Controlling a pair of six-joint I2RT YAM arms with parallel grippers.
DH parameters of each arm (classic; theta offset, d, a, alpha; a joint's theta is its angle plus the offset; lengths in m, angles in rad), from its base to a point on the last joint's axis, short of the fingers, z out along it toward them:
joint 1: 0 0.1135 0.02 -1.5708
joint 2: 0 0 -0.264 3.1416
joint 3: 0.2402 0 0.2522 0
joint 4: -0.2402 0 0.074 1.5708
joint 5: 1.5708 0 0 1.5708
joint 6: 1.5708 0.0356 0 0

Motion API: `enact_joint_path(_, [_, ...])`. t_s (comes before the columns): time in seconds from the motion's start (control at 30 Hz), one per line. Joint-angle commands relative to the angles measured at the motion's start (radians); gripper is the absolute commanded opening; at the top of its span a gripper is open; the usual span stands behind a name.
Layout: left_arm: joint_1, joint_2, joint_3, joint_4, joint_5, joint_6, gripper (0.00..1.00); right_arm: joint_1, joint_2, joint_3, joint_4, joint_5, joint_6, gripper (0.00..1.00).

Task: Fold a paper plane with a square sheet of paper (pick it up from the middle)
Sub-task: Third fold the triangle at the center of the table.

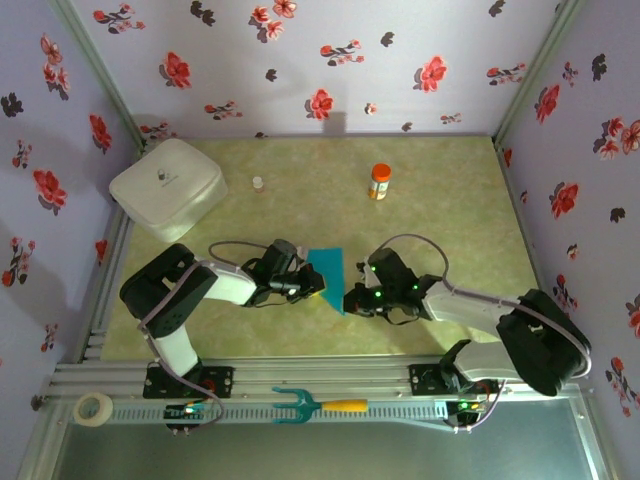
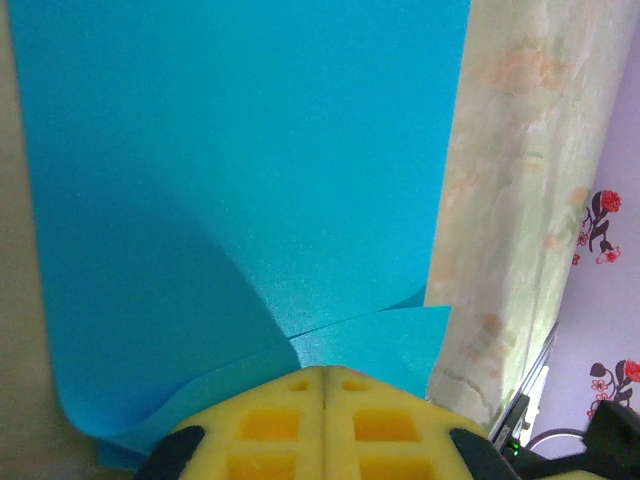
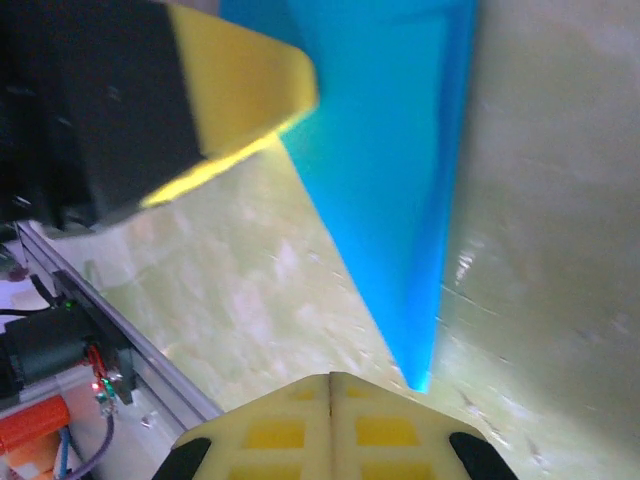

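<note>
The teal-blue sheet of paper (image 1: 330,268) lies on the table between my two grippers, folded into a wedge that tapers to a point toward the near edge. My left gripper (image 1: 312,286) is shut, with its yellow fingertips (image 2: 325,385) down on the paper's left side. In the left wrist view, overlapping layers of the paper (image 2: 240,150) lift slightly just ahead of them. My right gripper (image 1: 352,300) is also shut and holds nothing. Its tip (image 3: 330,378) sits just right of the paper's point (image 3: 420,380). The paper (image 3: 390,150) runs away from it toward the left gripper's fingers (image 3: 240,85).
A white rounded box (image 1: 167,187) stands at the back left, with a small white bottle (image 1: 259,184) and an orange bottle (image 1: 380,182) farther back. On the near rail lie a teal pronged tool with a yellow handle (image 1: 318,405) and a tape roll (image 1: 94,407).
</note>
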Motion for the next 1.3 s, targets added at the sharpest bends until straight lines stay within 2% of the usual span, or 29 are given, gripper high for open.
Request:
enact_joint_path(0.0, [0.000,0.033,-0.019,-0.046,-0.028,0.027,0.00,-0.007,0.075,0.093,-0.026,0.004,0.004,0.01])
enact_joint_path(0.2, [-0.001,0.038,-0.017,-0.041,-0.026,0.028,0.00,-0.014,0.229,0.174,0.016,0.010,0.006,0.02])
enact_joint_path(0.37, [0.000,0.033,-0.018,-0.042,-0.025,0.030,0.00,-0.029,0.275,0.156,0.035,0.003,0.005,0.02])
enact_joint_path(0.63, [-0.001,-0.002,0.001,-0.052,-0.020,0.051,0.00,-0.039,0.288,0.059,-0.013,0.058,-0.002,0.00])
enact_joint_path(0.87, [-0.030,-0.093,0.073,-0.176,-0.030,0.088,0.01,-0.039,0.292,0.073,-0.040,0.078,-0.010,0.00])
enact_joint_path(1.03, [-0.074,-0.046,0.124,-0.204,-0.038,0.072,0.00,-0.038,0.292,0.074,-0.037,0.077,-0.009,0.00])
enact_joint_path(1.1, [-0.074,-0.017,0.141,-0.257,-0.054,0.071,0.00,-0.039,0.293,0.076,-0.038,0.079,-0.009,0.00])
enact_joint_path(1.27, [-0.055,-0.002,0.097,-0.255,-0.084,0.049,0.00,-0.039,0.306,0.077,-0.039,0.079,-0.009,0.00])
